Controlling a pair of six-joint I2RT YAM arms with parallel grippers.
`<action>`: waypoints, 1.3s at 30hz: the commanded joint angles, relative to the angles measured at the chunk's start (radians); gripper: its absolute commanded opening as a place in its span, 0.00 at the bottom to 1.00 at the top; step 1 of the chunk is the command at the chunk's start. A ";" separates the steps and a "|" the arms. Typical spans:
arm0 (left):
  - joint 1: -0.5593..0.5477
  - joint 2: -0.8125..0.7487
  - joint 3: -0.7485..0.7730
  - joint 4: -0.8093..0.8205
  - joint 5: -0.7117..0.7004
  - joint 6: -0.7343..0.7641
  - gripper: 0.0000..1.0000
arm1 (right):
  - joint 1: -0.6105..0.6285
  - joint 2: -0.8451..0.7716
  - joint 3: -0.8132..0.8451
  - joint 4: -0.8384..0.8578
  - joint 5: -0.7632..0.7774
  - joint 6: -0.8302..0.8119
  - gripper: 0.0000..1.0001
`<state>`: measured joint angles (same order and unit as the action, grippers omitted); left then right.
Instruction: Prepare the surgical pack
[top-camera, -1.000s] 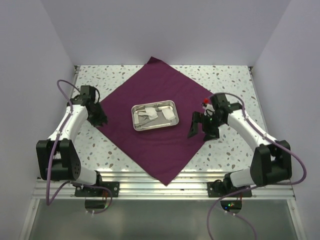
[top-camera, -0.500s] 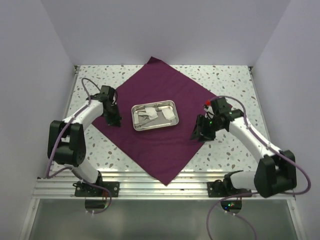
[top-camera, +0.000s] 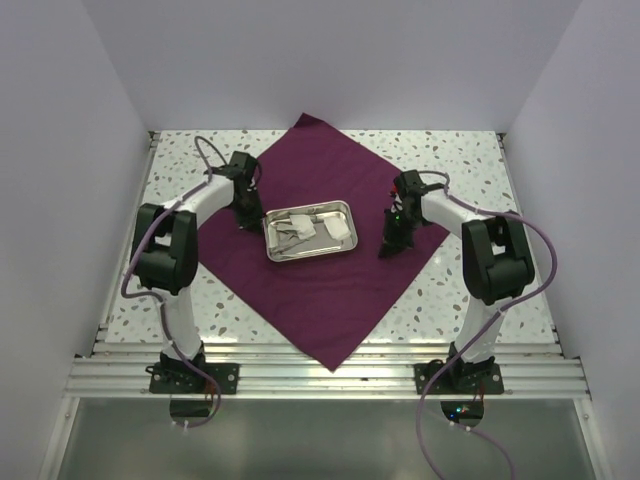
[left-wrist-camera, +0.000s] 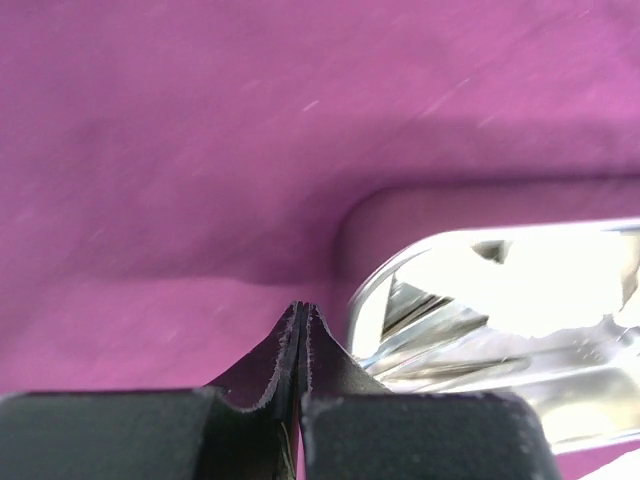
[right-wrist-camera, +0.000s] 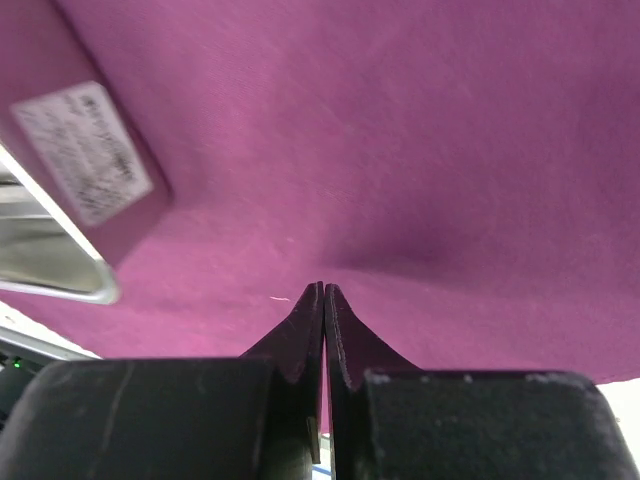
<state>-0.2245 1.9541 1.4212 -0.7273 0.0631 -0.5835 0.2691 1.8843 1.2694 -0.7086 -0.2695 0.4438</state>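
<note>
Left claw (left-wrist-camera: 302, 310), right claw (right-wrist-camera: 322, 292) pinched together, flanking tray (top-camera: 312, 254) on maroon cloth (top-camera: 320, 300).

I see a deep maroon cloth (top-camera: 320, 290), plain, on a white worktop (top-camera: 450, 160) speckled with dark flecks. The tray (top-camera: 310, 257) is shiny silver, its gauze pads (top-camera: 341, 229) white. My left claw (top-camera: 243, 222) and right claw (top-camera: 386, 250) are black. The walls (top-camera: 330, 60) are pale lilac.

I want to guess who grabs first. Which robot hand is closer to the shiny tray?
The left hand. Its shut tips sit right beside a corner of the tray, while the right hand is farther off, over the maroon cloth.
</note>
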 joint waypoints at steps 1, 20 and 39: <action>-0.035 0.061 0.089 -0.018 0.006 -0.032 0.00 | -0.001 -0.008 -0.025 0.018 0.027 -0.016 0.00; -0.016 0.042 0.099 -0.064 -0.043 -0.044 0.00 | -0.013 0.002 0.062 -0.029 0.055 -0.053 0.00; -0.015 0.037 0.068 -0.027 0.004 -0.032 0.00 | 0.065 0.217 0.375 -0.066 0.052 -0.039 0.00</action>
<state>-0.2379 2.0399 1.4788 -0.7773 0.0536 -0.6174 0.3180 2.1159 1.6024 -0.7681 -0.1749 0.3744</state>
